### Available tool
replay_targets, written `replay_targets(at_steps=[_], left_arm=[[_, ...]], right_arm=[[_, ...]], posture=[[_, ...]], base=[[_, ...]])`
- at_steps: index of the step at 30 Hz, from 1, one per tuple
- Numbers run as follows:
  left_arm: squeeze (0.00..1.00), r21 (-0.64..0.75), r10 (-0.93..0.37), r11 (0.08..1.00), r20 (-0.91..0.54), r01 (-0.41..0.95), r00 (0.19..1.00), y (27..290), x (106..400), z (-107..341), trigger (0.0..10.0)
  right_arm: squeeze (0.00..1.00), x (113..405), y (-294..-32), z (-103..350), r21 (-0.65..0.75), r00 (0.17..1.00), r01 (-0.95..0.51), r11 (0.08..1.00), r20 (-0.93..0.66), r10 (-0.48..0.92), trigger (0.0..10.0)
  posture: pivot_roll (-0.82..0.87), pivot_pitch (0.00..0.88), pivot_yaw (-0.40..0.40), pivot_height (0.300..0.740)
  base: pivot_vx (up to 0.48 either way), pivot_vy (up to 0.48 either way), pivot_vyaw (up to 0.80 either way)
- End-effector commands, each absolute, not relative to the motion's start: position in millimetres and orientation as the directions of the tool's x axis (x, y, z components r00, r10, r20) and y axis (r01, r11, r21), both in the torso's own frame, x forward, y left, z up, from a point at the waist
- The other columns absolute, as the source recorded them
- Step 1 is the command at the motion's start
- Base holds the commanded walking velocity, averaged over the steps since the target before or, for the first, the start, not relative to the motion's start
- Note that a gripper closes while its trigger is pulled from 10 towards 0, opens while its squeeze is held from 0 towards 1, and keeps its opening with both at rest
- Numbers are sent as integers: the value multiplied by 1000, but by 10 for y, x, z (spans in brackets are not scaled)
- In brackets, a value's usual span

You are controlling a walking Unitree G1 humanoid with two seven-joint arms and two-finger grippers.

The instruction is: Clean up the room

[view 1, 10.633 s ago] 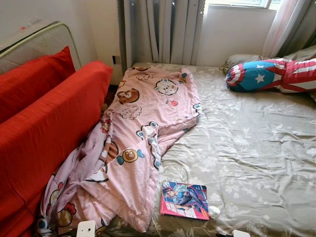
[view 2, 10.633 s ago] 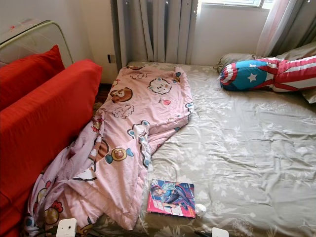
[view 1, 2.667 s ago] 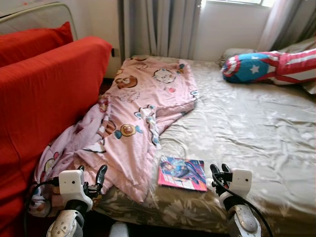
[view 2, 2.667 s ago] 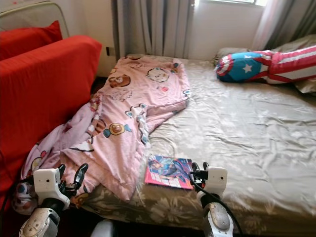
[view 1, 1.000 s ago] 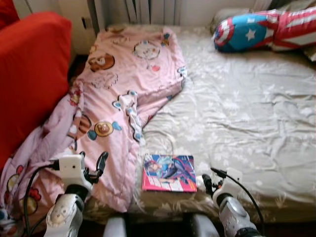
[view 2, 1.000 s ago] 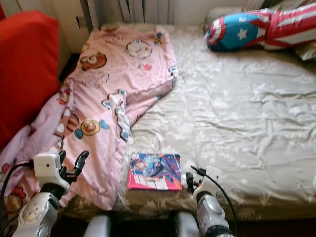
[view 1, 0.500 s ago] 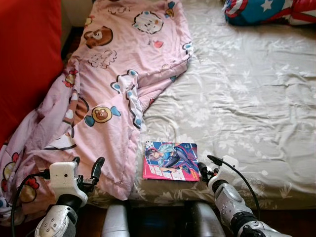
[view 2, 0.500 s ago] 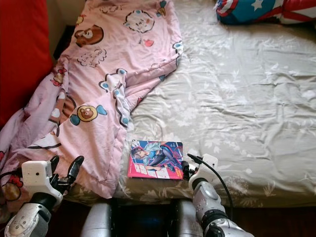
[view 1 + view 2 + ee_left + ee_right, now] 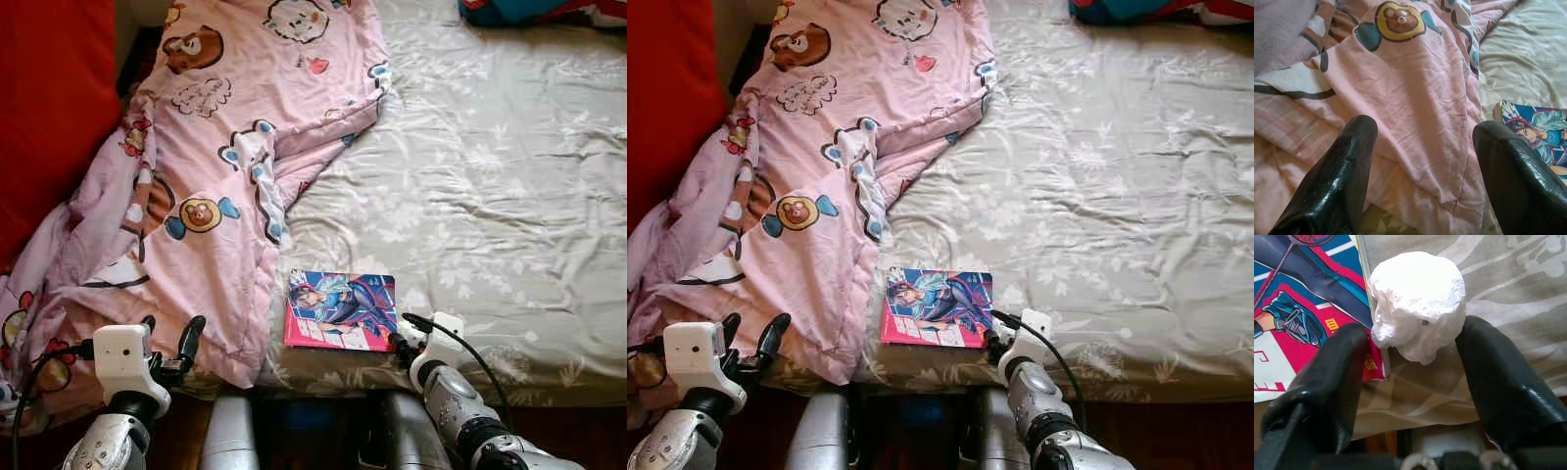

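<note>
Grey-green floral sheets cover the bed (image 9: 509, 196), seen from above at its near edge. Closest in, the right gripper (image 9: 1410, 382) sits at that edge with its two black fingers (image 9: 1498, 377) spread to either side of a crumpled white paper wad (image 9: 1418, 303), which lies on the sheet between them. The wad rests just beside the corner of a comic book (image 9: 341, 309), and one finger overlaps the book's red lower corner, so the cover crowds that side of the grasp. In the head views the right gripper's white housing (image 9: 439, 338) is at the book's right edge, with a black cable looping over it.

To the left, the left gripper (image 9: 168, 338) hovers in front of the mattress edge, its fingers (image 9: 1337, 181) wide apart and holding nothing. Between them the wrist camera looks onto the hem of a pink cartoon-print quilt (image 9: 216, 186), with the comic book's corner showing past the far finger.

The quilt runs in a rumpled strip from the near left corner of the bed, where it spills over the side, up toward the head of the bed, folded back on itself along its right edge. A large red cushion (image 9: 49, 108) stands against the quilt's left side. At the far right corner, part of a blue and red cushion (image 9: 529, 10) lies on the sheet.
</note>
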State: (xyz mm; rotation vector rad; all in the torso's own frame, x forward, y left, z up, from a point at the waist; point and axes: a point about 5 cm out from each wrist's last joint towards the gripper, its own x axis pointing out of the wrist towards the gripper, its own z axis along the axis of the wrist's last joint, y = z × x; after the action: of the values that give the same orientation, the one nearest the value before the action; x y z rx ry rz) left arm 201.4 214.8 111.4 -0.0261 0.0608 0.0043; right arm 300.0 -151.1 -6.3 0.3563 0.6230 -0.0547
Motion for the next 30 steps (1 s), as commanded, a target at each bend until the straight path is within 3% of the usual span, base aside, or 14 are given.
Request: replay_targets(at_steps=[1, 30], left_arm=[[0, -19, 9, 1000, -88, -10, 996, 2153, 1958, 1078, 10000], [0, 9, 23, 1000, -94, -22, 995, 2170, 1929, 1080, 10000]], right_arm=[[0, 2964, -1526, -98, 313, 806, 168, 935, -590, 52, 0], [0, 2899, -1528, -151, 279, 807, 132, 951, -588, 60, 0]], posture=[[264, 361, -51, 640], [253, 342, -53, 640]], base=[[0, 0, 0], [0, 0, 0]])
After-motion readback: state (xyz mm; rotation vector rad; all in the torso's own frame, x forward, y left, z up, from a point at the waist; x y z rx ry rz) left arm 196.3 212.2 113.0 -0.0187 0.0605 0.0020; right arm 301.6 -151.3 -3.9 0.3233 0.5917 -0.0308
